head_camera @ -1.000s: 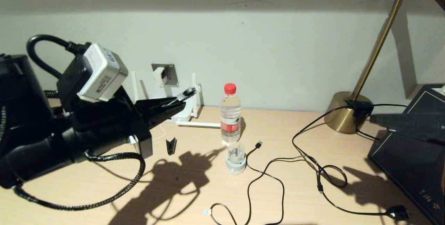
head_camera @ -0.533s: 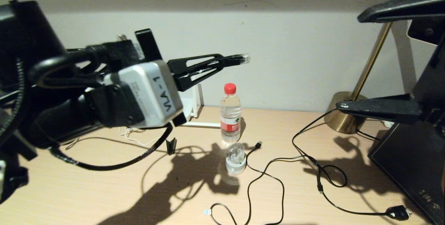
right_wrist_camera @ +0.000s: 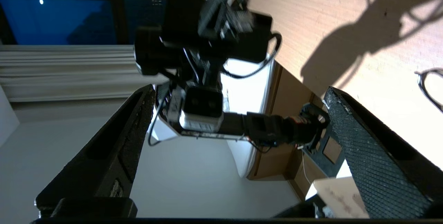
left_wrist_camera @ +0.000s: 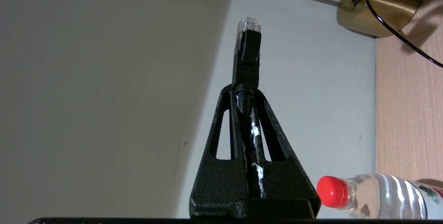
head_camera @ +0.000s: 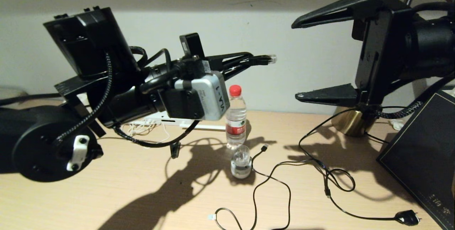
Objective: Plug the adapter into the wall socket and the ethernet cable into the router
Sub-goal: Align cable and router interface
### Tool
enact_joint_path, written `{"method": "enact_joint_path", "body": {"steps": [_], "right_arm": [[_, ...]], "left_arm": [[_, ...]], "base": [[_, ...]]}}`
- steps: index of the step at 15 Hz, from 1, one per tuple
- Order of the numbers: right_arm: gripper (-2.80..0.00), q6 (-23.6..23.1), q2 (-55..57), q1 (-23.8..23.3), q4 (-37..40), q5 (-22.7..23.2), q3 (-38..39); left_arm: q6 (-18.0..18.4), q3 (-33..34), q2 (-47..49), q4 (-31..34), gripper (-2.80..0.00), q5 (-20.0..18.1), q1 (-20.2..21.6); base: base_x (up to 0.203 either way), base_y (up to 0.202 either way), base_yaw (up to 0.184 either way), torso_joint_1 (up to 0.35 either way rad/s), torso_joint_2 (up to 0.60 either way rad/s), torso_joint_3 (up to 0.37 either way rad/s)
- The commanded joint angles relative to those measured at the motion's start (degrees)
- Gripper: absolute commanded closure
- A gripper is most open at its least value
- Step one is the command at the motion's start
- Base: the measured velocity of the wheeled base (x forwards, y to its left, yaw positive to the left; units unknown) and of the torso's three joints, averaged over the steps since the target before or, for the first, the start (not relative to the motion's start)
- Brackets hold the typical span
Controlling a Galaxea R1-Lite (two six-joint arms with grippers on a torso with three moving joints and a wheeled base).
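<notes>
The left gripper (head_camera: 261, 60), raised above the light wooden desk (head_camera: 106, 194) near its back edge, is pinched on the black ethernet cable (left_wrist_camera: 246, 61) just behind its clear plug. The right gripper (head_camera: 298, 61) hangs high over the desk's right side, fingers spread wide and holding nothing. What seems to be the flat white router (head_camera: 167, 120) lies by the back edge, mostly hidden behind the left arm.
</notes>
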Motion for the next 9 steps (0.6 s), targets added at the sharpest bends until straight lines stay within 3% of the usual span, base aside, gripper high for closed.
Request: {"method": "enact_joint_path", "body": {"steps": [1,9], "right_arm": [[-2.8,0.3,3.9,0.1,0.1,0.3,-3.1],[-2.8,-0.1,7.2,2.2,-0.8,0.3,-5.9]], "left_arm": [[0.2,-0.1,0.9,-0.7,0.0,0.0,-0.1],[-0.1,1.4,-1.2,-2.0,0.0,-0.1,-0.1]], "base": [[0.0,0.0,0.0,0.0,0.0,0.0],[0.0,0.0,0.0,0.0,0.0,0.0]]}}
